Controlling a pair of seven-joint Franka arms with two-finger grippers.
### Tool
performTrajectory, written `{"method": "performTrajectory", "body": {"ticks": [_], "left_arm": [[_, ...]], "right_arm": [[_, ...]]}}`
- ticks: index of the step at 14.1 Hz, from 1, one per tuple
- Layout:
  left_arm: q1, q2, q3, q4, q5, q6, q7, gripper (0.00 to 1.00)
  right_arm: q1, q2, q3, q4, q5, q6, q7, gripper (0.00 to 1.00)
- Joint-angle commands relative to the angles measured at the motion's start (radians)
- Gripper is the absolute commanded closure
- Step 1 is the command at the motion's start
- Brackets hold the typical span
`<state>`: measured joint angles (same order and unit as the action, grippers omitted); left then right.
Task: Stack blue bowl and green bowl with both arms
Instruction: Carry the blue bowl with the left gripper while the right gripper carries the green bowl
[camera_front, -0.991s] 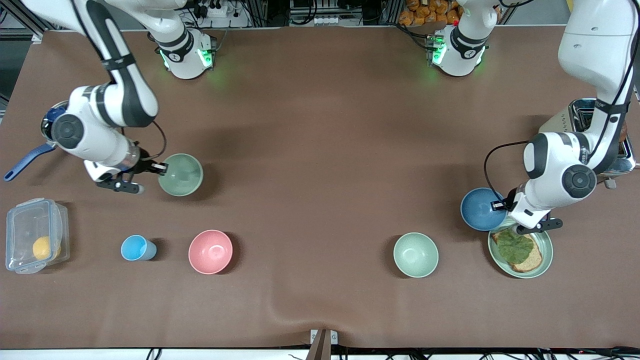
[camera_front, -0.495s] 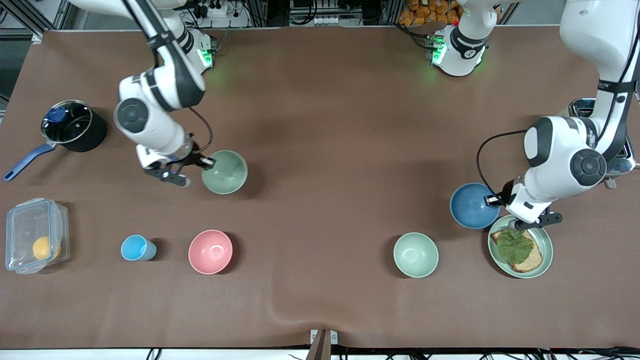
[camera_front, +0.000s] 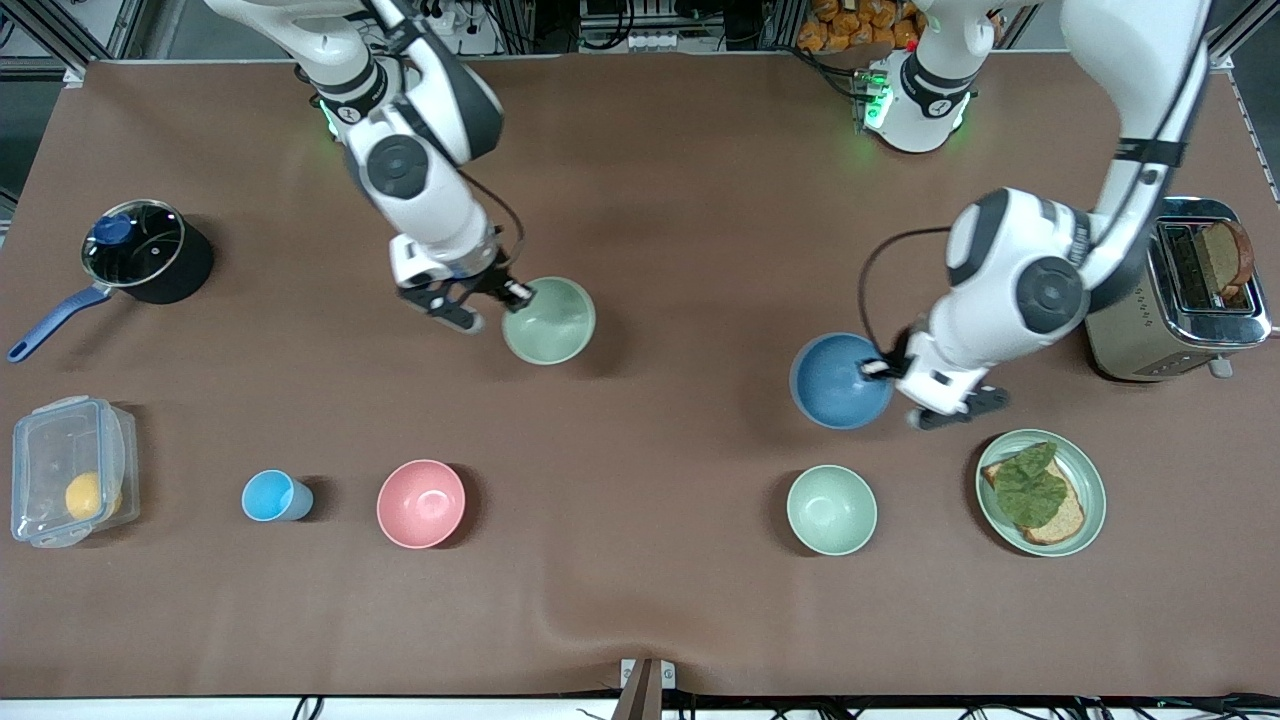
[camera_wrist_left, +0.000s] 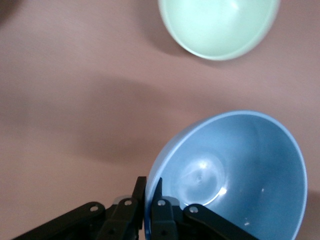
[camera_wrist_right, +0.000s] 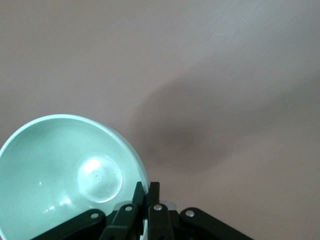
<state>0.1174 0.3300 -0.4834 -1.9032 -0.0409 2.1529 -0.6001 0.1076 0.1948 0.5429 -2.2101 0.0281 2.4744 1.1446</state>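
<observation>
Brown matte cloth covers tabletop, slight ripple at edge nearest front camera. Cables, metal framing along robots' side. Right pincer closed on rim of green bowl, held in air over tabletop middle toward right arm's end. Left pincer closed on rim of blue bowl, held in air over bare cloth beside pale mint bowl. Toaster at left arm's end; pot, plastic box at right arm's end.

Brown-covered table under soft, even overhead light
</observation>
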Motion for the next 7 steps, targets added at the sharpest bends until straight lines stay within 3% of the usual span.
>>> {"method": "performTrajectory", "body": {"ticks": [1, 3, 7], "left_arm": [[0.016, -0.071, -0.023, -0.027, -0.08, 0.002, -0.001, 1.0], [0.016, -0.103, -0.044, -0.03, -0.114, 0.002, -0.003, 1.0], [0.016, -0.117, -0.047, -0.037, -0.139, 0.024, 0.009, 1.0]], "right_arm": [[0.072, 0.07, 0.006, 0.013, -0.071, 0.07, 0.148, 1.0], [0.119, 0.118, 0.006, 0.013, -0.214, 0.106, 0.3, 1.0], [0.172, 0.238, 0.006, 0.046, -0.583, 0.109, 0.669, 1.0]]}}
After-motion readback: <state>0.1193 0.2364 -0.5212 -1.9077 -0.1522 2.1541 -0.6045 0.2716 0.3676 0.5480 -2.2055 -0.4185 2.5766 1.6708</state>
